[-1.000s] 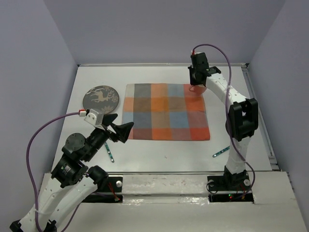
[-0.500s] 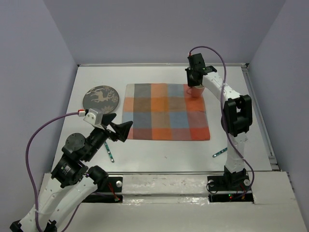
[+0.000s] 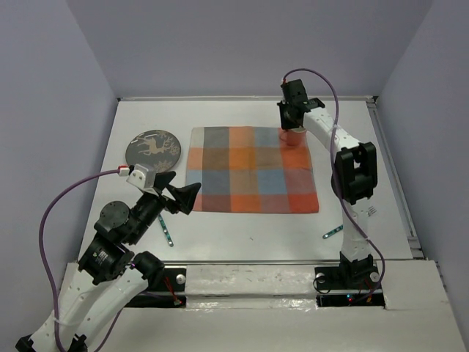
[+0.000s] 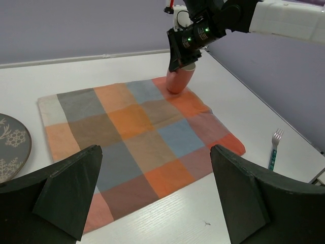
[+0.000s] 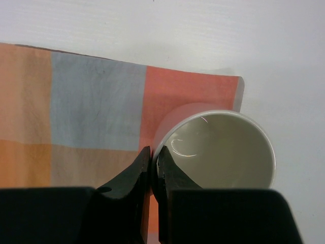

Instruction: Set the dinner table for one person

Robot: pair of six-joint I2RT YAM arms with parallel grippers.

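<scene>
My right gripper is shut on the rim of a pink cup, one finger inside and one outside. The cup sits tilted on the far right corner of the checked cloth, which lies on the white dinner table. A dark patterned plate lies left of the cloth. A teal-handled fork lies at the near right, and another teal-handled utensil at the near left. My left gripper is open and empty above the table's near left, facing the cloth.
A raised rail runs along the table's right edge. Grey walls close in the back and both sides. The plate shows at the left edge of the left wrist view, the fork at its right.
My right gripper has moved the cup slightly leftward and down at the cloth's far right corner. The left arm has not moved.
</scene>
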